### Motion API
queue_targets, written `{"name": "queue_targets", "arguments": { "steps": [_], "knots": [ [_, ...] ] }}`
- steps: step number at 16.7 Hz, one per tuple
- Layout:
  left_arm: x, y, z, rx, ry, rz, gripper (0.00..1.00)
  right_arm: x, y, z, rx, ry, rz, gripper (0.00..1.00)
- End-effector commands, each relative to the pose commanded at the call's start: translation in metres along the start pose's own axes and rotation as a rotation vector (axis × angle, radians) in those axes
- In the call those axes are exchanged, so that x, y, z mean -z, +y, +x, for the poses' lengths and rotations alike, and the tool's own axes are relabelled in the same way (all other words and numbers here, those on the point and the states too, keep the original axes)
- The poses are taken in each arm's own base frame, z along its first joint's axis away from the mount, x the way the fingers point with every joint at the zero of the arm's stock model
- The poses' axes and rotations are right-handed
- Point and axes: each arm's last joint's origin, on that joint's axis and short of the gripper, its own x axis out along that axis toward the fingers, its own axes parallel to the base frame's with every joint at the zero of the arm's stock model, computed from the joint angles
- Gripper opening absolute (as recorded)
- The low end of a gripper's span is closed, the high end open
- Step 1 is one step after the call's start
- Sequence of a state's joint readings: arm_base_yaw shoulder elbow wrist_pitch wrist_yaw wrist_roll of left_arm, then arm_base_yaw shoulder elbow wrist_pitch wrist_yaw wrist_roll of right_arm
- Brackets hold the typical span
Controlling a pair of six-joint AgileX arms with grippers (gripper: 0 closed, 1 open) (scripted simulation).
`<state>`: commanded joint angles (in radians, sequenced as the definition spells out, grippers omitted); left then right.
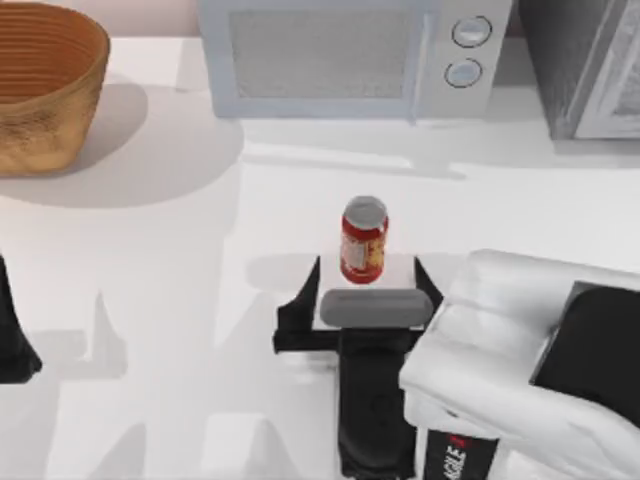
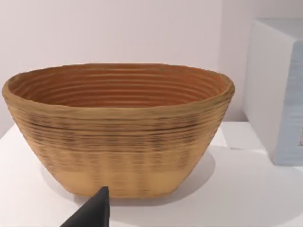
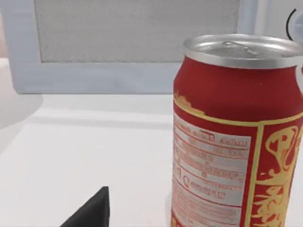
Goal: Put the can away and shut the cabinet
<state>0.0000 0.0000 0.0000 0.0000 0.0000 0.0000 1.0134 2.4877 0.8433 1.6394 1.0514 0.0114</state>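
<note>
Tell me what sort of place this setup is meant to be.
Probably a kitchen counter, rendered in simulation. A microwave stands at the back of the white table, a woven basket sits at the far left, and a red drink can stands upright between the right pincer's open fingers.

Can [image 3: 236, 137] upright — microwave [image 3: 137, 47] well behind it.

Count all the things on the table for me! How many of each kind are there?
Cans: 1, the red can, upright between the open fingers of the right tool.
Baskets: 1, the woven basket at the far left.
Microwaves: 1, the microwave at the back.
Cabinets: 1, the grey cabinet at the far right.
Total: 4 things.
The left tool waits near the basket.
</note>
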Motion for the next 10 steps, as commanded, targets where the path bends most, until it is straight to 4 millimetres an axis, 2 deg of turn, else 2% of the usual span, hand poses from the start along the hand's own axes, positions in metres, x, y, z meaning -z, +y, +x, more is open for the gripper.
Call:
{"name": "queue_targets", "arguments": {
  "steps": [6,10],
  "knots": [
    [0.0,0.0,0.0,0.0,0.0,0.0,1.0,0.0,-0.001,0.002,0.003,0.001,-0.002,1.0],
    [0.0,0.0,0.0,0.0,0.0,0.0,1.0,0.0,0.001,0.031,0.0,0.0,0.0,1.0]
  ]
}}
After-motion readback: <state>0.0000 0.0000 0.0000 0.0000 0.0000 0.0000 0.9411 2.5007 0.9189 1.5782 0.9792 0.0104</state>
